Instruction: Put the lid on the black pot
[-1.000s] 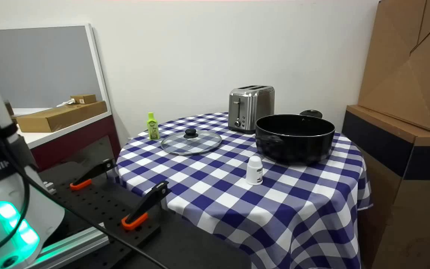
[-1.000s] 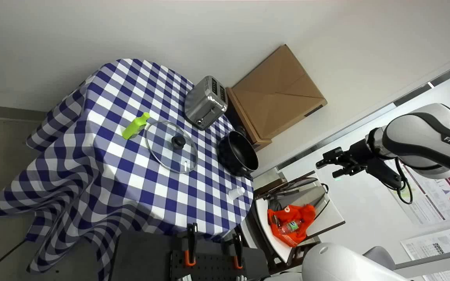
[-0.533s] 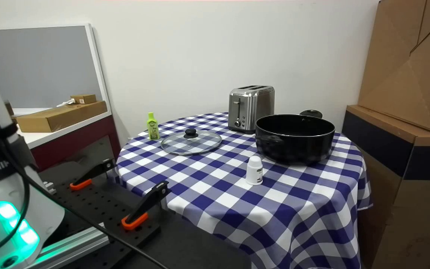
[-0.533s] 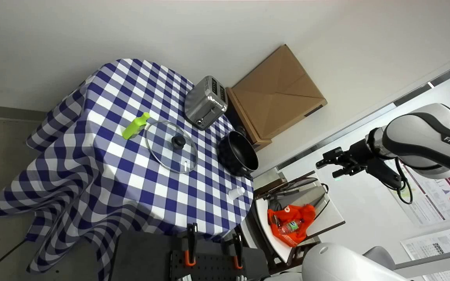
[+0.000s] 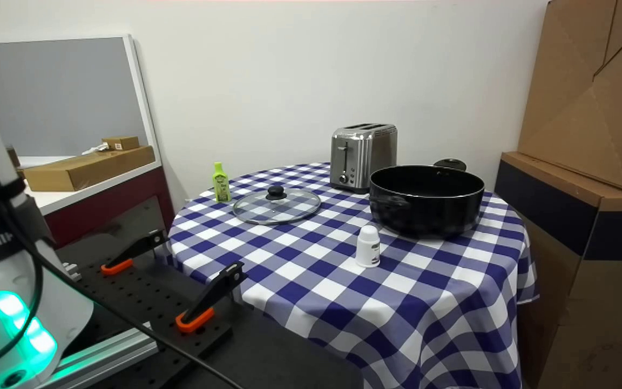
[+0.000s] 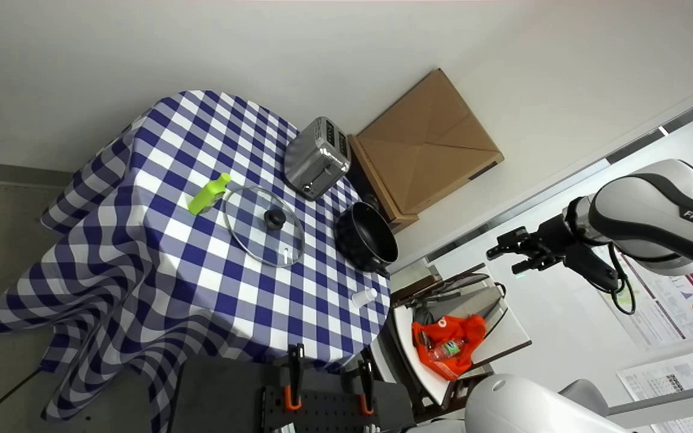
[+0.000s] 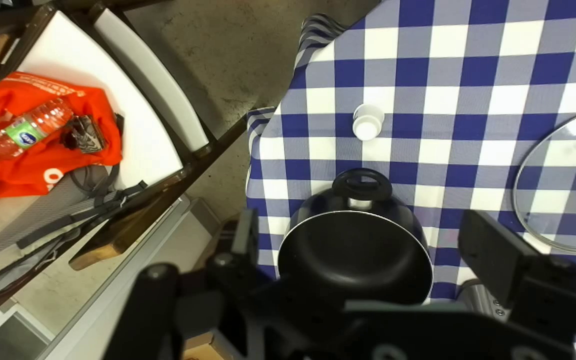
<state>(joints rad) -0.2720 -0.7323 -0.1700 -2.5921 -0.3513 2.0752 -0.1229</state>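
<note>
Wrist view: jaws are standing spread, holding nothing. On desk (image 5: 311,265): lid (image 5: 278,209) is lying beside green bottle (image 5: 221,186); black pot (image 5: 427,219) is sitting uncovered. Possible faults: off-centre grip letting knob (image 5: 276,192) slip; swinging lid toppling green bottle.

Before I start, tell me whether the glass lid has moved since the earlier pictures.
No, in no direction: in both exterior views, the glass lid lies just where it did, judged against the unmoved steel toaster.

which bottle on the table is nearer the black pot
The white bottle; the green bottle stands farther off, on the side of the lid away from the black pot.
</note>
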